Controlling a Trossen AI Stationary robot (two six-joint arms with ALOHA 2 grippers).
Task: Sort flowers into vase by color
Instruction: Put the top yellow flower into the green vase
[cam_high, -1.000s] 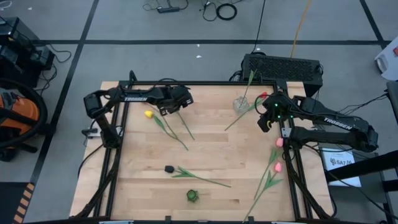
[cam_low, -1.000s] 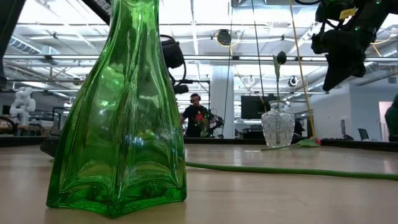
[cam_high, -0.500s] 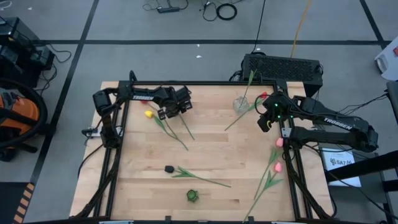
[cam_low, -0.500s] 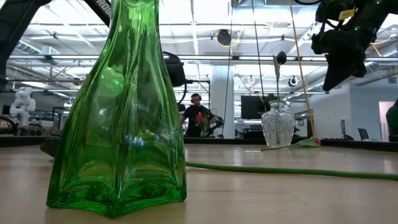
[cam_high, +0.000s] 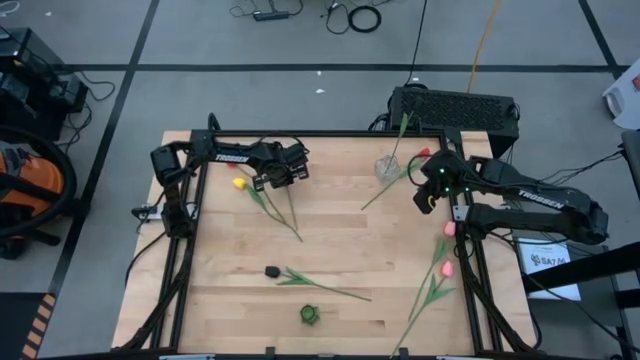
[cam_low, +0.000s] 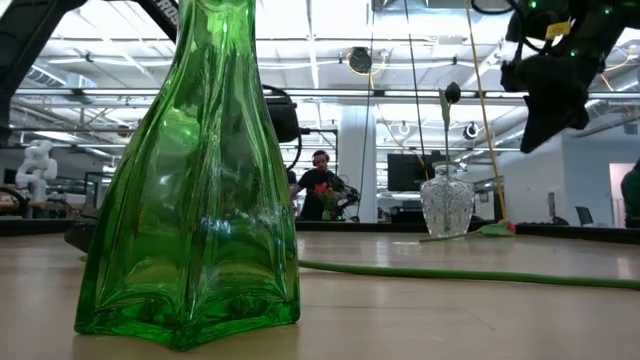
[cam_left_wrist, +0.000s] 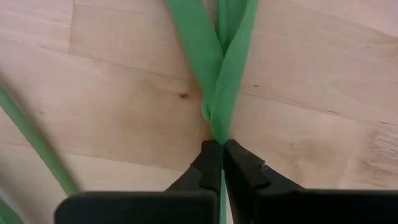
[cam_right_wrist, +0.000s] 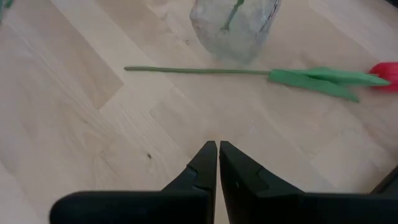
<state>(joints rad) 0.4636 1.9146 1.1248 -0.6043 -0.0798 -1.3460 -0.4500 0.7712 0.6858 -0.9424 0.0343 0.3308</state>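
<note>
My left gripper (cam_high: 284, 176) is at the table's far left, shut on the green stem of a tulip (cam_high: 294, 207) whose head is hidden under the gripper. A yellow tulip (cam_high: 239, 183) lies beside it. My right gripper (cam_high: 428, 197) is shut and empty above the table, beside a clear vase (cam_high: 387, 166) that holds one dark-headed tulip (cam_low: 452, 94). A red tulip (cam_high: 421, 155) lies by that vase; it also shows in the right wrist view (cam_right_wrist: 311, 76). A black tulip (cam_high: 272, 270) lies in front. The green vase (cam_high: 310, 315) stands near the front edge. My left gripper pinches the tulip's stem where its leaves join (cam_left_wrist: 216, 133) between its two fingertips. The fingers slant down from above, and the stem runs on between them. The leaves and stem stretch away over the wood; whether they rest on it I cannot tell.
Two pink tulips (cam_high: 447, 250) lie at the table's right edge. The green vase fills the left of the low view (cam_low: 190, 170). Bare wood lies in the table's middle (cam_high: 340, 250). A person shows in the room behind the table (cam_low: 318, 190).
My left gripper has shifted a little toward the table's left and near edges, and has now closed on the stem. The stem's free end has swung toward the left, so the stem lies more nearly front to back.
</note>
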